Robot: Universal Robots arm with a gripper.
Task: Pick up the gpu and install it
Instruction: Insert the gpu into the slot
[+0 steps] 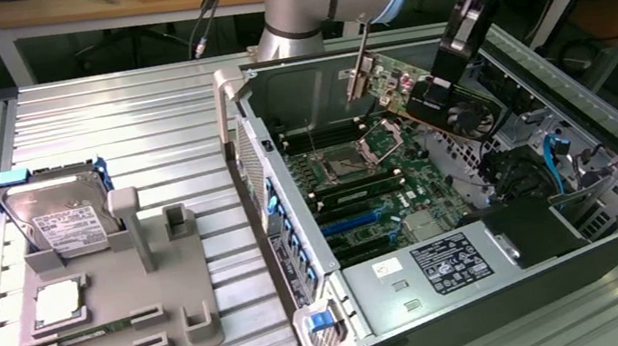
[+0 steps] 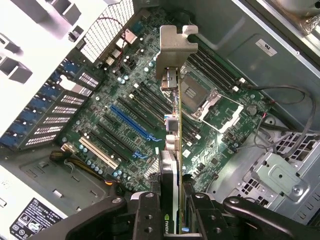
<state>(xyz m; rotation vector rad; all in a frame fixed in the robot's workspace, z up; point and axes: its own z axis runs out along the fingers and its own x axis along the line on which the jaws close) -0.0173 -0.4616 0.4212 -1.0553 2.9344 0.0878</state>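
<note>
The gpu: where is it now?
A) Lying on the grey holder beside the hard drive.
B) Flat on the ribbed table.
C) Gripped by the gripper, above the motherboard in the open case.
C: the gripper is shut on the gpu, holding it over the motherboard inside the case.

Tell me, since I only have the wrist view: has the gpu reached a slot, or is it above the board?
Observer: In the exterior view, the gpu hangs in the pincer over the open case, apart from the motherboard. No edge is in a slot.
Operator: Which way does it point?
Observer: Its bracket end faces the exterior view's left, toward the case's rear wall.
Operator: Anything outside the case?
Observer: A grey holder sits on the table at the exterior view's left, with a hard drive standing in it.
</note>
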